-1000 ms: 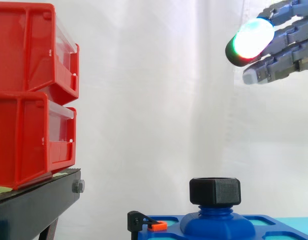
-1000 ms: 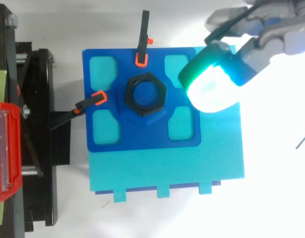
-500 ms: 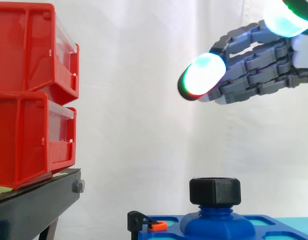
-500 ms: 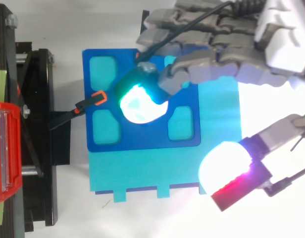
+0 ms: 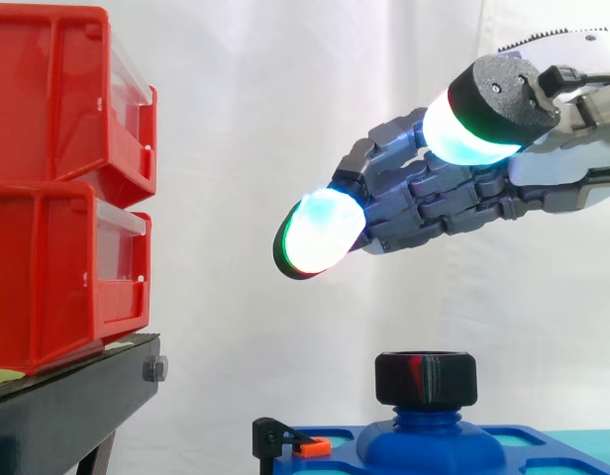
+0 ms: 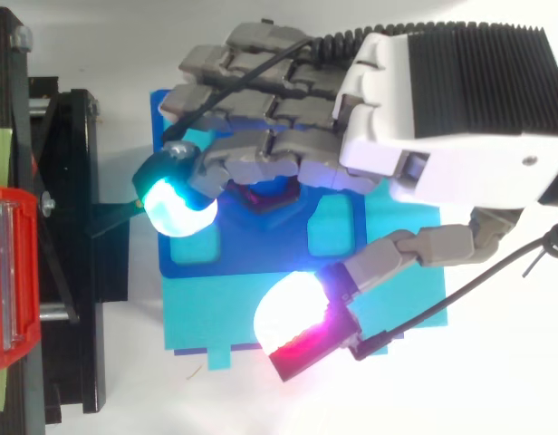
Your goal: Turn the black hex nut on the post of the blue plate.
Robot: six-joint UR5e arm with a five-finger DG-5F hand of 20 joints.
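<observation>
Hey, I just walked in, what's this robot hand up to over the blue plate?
The hand hovers above the black hex nut, which sits on the post of the blue plate. Its fingers are relaxed and hold nothing. The side view shows a clear gap between them and the nut, so the turning has not yet begun. Red bins sit on a black stand off to the side.
</observation>
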